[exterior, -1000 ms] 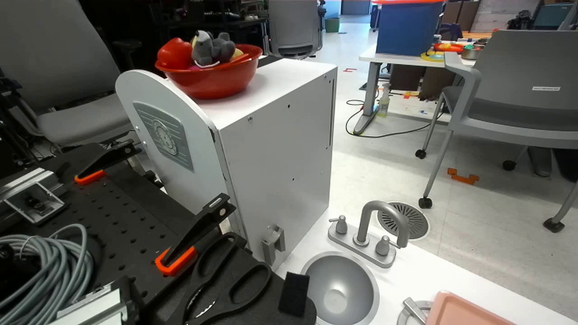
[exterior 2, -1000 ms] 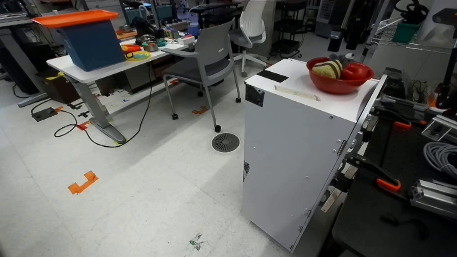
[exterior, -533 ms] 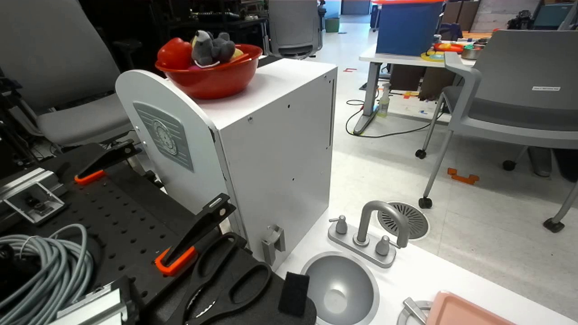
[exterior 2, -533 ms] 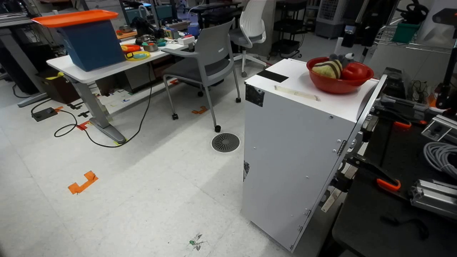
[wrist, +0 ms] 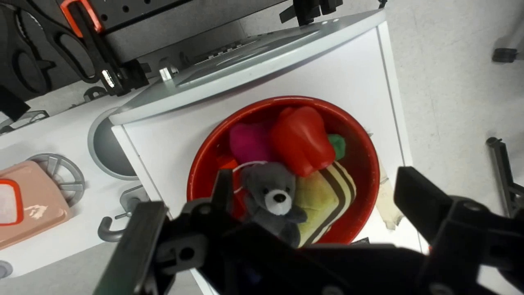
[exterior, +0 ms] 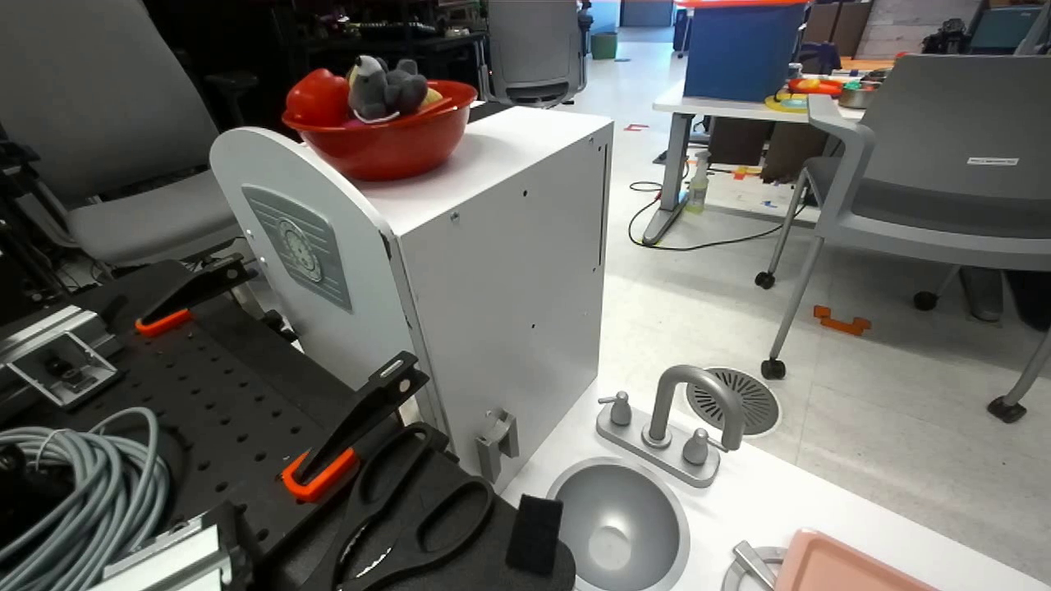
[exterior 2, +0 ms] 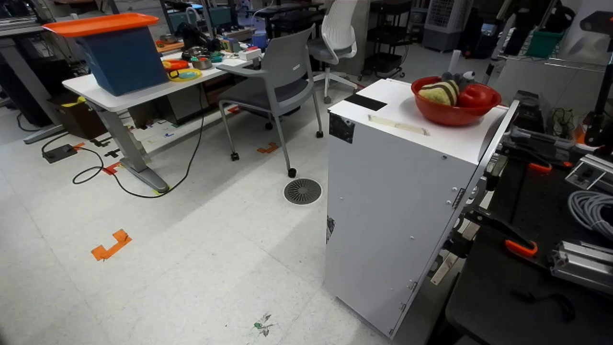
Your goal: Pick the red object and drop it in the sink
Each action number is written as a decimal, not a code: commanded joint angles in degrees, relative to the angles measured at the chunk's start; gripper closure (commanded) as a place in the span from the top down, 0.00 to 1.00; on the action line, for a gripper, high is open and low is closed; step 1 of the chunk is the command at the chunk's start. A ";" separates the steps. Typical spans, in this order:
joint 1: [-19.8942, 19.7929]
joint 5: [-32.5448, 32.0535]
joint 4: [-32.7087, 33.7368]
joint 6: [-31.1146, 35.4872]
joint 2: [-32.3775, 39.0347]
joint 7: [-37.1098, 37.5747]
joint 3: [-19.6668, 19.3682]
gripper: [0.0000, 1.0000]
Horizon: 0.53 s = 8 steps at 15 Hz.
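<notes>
If lowered at this wide spread, likely to strike the rim of the red bowl [wrist: 362,174] and tip or slide it on the white cabinet [wrist: 348,78]. If closed off-centre, apt to pinch the grey plush [wrist: 268,184] or yellow striped plush [wrist: 327,196] crowding the red pepper-shaped toy [wrist: 303,141]. Found the toy in the bowl, just above mid-frame in the wrist view. Read the gripper [wrist: 303,190] as wide apart, above the bowl, holding nothing. At release, easy to miss the small sink [exterior: 603,501], lower right of centre in an exterior view; could glance off the faucet [exterior: 696,376] beside it. Against half a second ago, noted no shift in bowl or contents. Saw dark shapes [exterior 2: 518,36], upper right of an exterior view, further right now; perhaps gripper parts, too murky to say.
</notes>
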 commanded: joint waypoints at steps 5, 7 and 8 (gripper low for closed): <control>0.92 1.89 1.17 -1.00 2.26 -1.34 -0.10 1.00; 1.23 1.67 1.52 -1.43 3.22 -1.38 0.11 1.00; 1.37 1.33 1.77 -1.85 3.81 -1.12 0.28 1.00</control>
